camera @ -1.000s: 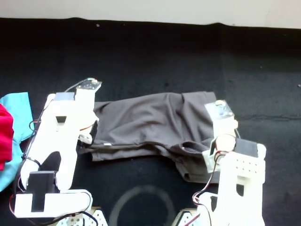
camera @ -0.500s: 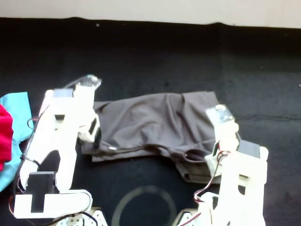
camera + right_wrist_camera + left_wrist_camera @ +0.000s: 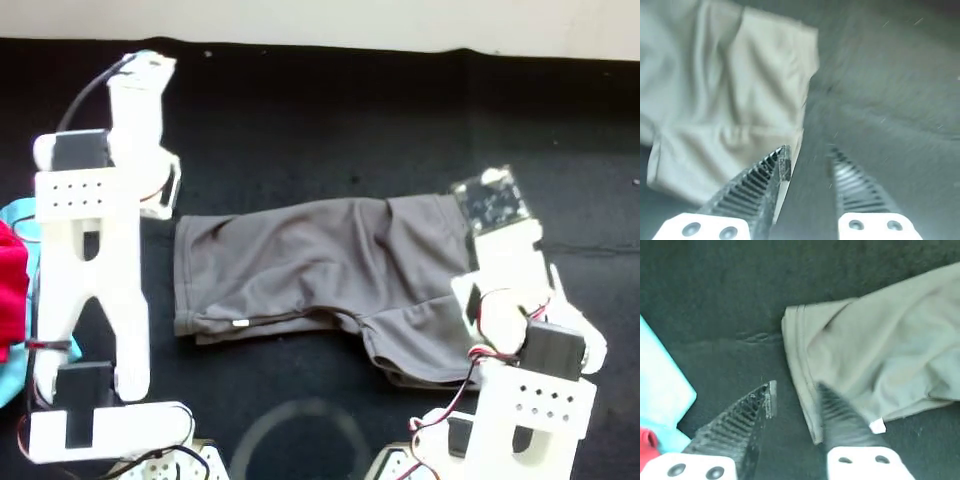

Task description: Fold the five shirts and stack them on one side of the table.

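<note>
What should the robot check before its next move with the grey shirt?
1. Is the left claw open: ok, jaws apart over the grey shirt at its side edge.
2. Is the right claw open: ok, jaws apart at the opposite edge.
3. Is the grey shirt flat and tidy: not ok, wrinkled, one corner bulges out.
4. Is the red shirt on the turquoise shirt at the side of the table: ok.
5. Is the grey shirt with them: not ok, it lies mid-table.
6. Are those two folded neatly: cannot tell.

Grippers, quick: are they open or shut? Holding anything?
Left gripper: open, holding nothing.
Right gripper: open, holding nothing.
</note>
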